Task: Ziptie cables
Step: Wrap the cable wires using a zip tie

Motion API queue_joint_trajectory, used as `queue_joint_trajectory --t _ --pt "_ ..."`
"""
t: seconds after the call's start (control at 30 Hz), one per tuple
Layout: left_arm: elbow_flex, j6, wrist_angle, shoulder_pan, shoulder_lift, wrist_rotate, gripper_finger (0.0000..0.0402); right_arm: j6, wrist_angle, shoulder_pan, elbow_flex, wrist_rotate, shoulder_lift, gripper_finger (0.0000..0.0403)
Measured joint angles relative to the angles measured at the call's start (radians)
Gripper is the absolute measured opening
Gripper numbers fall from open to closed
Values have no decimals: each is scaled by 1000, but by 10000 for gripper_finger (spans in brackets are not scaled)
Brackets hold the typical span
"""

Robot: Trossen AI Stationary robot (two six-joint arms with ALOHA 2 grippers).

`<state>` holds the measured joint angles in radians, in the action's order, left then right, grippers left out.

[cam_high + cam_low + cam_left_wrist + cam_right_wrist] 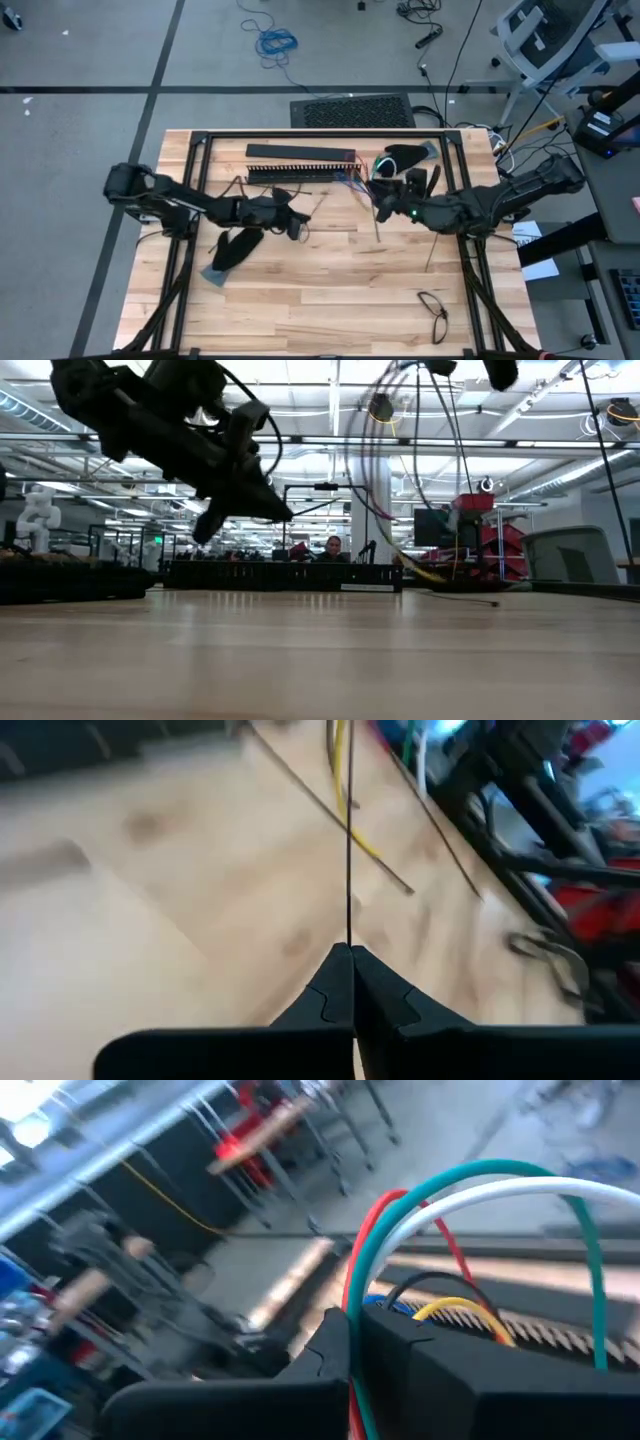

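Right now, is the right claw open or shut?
Shut. The right claw pinches the cables, which arc out from between its closed fingers.

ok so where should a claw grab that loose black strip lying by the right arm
Probably near its middle, from straight above, closing across its width: the strip is thin, straight and flat on the table, with bare wood either side. The right claw is nearest, but it is shut on the cables.

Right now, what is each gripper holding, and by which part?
Left gripper pinches a thin black strip at its end. Right gripper is shut on the cables, partway along their arcs.
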<state>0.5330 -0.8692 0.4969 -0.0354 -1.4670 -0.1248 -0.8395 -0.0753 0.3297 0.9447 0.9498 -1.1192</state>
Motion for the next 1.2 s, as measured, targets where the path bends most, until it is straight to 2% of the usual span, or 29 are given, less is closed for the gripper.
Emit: queue_joint_trajectory --t 0.07,0.2,0.3,0.4,0.5,0.6,0.67,0.77,0.87,0.93,1.0,1.1,1.2 --pt "15 -39 60 7 -47 66 0 99 114 -7 0 38 -14 0" --pt "67 -39 64 5 -106 75 0 351 300 -8 0 179 -18 0" --pt "86 -11 71 -21 -104 137 0 580 366 -8 2 292 6 0" --pt "86 14 62 -59 -65 156 0 776 362 -7 43 392 16 0" --pt "86 -4 76 -81 -5 83 0 849 342 12 85 451 5 0" --pt "86 -20 68 -85 63 -32 0 974 313 49 113 614 -22 0" --pt "86 18 72 -85 114 -132 0 1029 313 67 113 624 -39 0" --pt "88 144 85 -85 170 -341 0 918 319 82 113 621 -63 0" --pt "86 280 161 -82 206 -521 0 701 298 80 90 614 -80 0" --pt "86 405 259 -83 217 -539 0 547 254 68 65 583 -93 0" --pt "86 499 336 -85 221 -490 0 364 196 45 35 526 -104 0" --pt "87 527 339 -99 221 -431 0 13 87 -9 -16 388 -126 0" --pt "87 543 298 -134 220 -451 0 -326 -24 -60 -67 293 -175 0"
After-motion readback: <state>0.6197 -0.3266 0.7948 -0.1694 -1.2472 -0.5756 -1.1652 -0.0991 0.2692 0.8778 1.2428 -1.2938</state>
